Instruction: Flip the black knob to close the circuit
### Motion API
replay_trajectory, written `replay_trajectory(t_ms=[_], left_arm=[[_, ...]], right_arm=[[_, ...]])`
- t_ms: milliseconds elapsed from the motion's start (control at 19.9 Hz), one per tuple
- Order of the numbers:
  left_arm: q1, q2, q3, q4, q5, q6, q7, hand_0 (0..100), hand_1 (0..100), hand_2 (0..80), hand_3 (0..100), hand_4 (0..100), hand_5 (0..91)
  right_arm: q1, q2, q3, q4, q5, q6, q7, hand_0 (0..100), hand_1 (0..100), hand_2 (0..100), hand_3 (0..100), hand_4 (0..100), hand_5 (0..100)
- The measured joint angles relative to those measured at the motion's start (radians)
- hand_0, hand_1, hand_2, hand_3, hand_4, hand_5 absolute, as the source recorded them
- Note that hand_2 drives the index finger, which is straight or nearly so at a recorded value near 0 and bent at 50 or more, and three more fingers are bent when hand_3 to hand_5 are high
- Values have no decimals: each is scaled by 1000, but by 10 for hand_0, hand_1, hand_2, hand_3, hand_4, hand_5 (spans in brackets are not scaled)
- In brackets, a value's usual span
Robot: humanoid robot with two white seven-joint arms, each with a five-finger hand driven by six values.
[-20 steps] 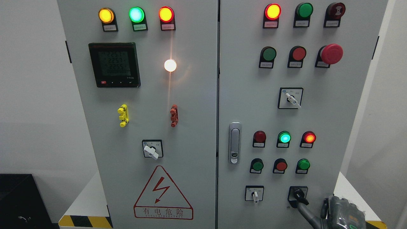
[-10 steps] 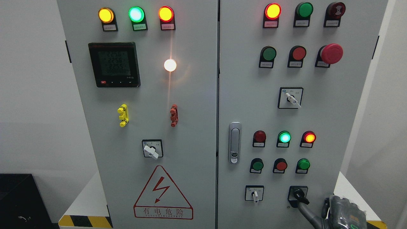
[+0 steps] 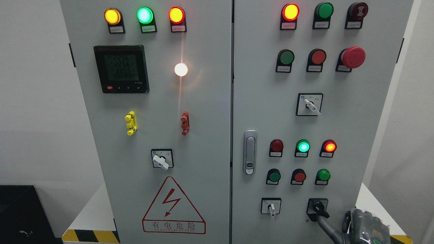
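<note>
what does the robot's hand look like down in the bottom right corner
Only the right hand shows, partly cut off by the frame's lower edge. Its body is a dark grey, blocky casing with a glossy, reflective surface, and a small green light glows near the bottom edge. A slim grey finger extends from it, smooth and tube-like. No cables or printed markings are visible. The left arm is out of view.

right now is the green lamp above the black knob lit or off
Lit: the green lamp glows bright, unlike the dark red one left of it, above the black knob.
</note>
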Motion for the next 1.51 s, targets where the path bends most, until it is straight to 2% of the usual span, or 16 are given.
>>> replay_trajectory(t_ms=[1505], left_arm=[[0, 0, 0, 0, 0, 0, 0, 120, 556, 0, 0, 0, 0]], right_arm=[[57, -3, 71, -20, -23, -31, -53, 0, 88, 834, 991, 878, 924]])
